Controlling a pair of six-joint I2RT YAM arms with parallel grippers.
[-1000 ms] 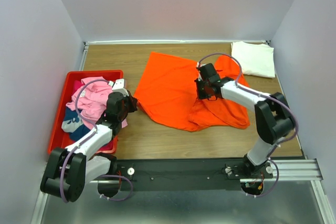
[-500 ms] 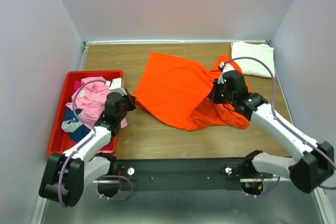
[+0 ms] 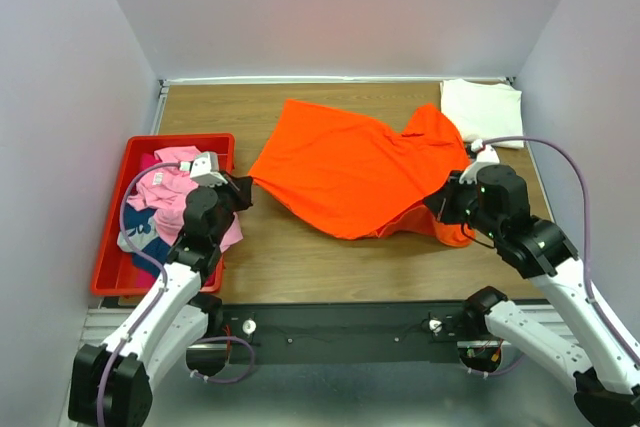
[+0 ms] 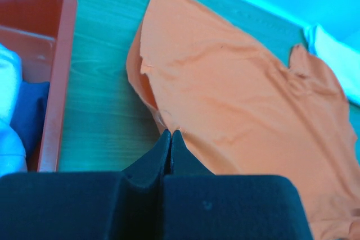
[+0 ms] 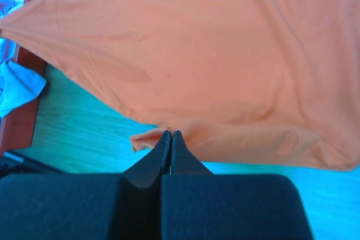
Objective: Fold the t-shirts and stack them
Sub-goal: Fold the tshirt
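Left tool [image 3: 240, 192] and right tool [image 3: 443, 212] are clenching opposite edges of the orange t-shirt [image 3: 340, 172], which is lying unfolded mid-table [image 3: 300, 267]. The cream-white t-shirt [image 3: 483, 112] is sitting folded at 1 o'clock. The pink t-shirt [image 3: 165, 187] and a dark blue one are waiting in the red bin [image 3: 112, 247] at 9 o'clock. Most of the folding appears outstanding.

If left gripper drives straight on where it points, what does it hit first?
The orange t-shirt. The left gripper is shut with its tips right at the shirt's near edge, seemingly pinching it. Straight ahead is just more shirt.
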